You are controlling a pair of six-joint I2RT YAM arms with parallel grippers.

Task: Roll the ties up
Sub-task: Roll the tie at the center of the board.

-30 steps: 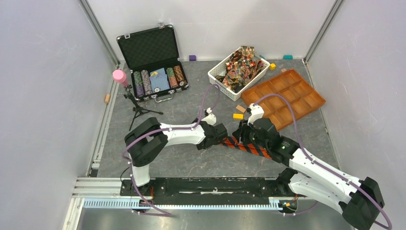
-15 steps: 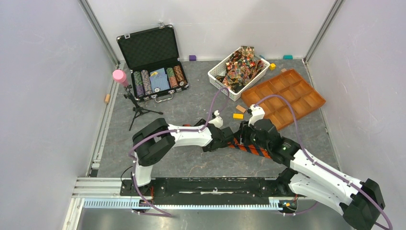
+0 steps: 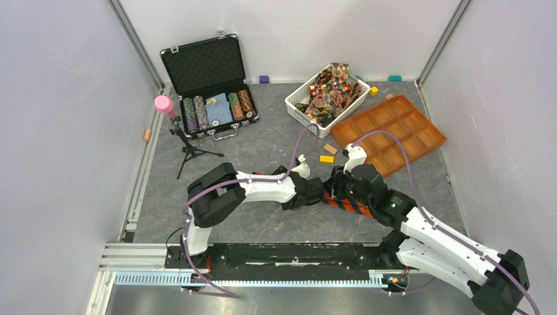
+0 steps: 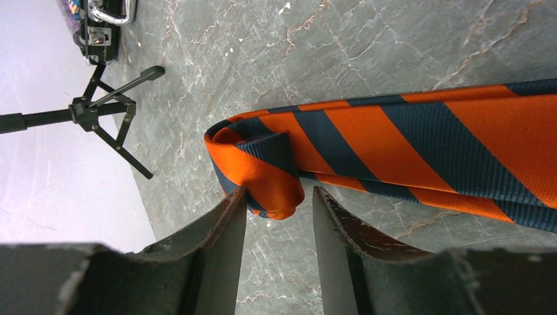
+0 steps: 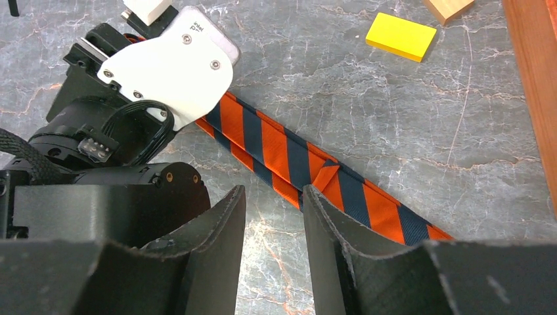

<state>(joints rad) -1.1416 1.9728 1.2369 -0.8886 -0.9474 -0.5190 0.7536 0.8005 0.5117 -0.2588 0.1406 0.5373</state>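
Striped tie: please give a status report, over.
Left gripper open, jaws astride the striped tie's folded end. Right gripper open, well above the flat part. Tie barely rolled, rest lying flat. Yellow block lies apart, not in the way.

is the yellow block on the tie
No, the yellow block lies on the bare table, apart from the tie.

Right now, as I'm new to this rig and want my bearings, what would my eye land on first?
The orange-and-navy striped tie lies across the grey table mid-scene, its end folded over just ahead of the open left gripper, the right gripper open farther along it. Behind, a white basket heaped with patterned ties stands back right, an open black case of poker chips back left.
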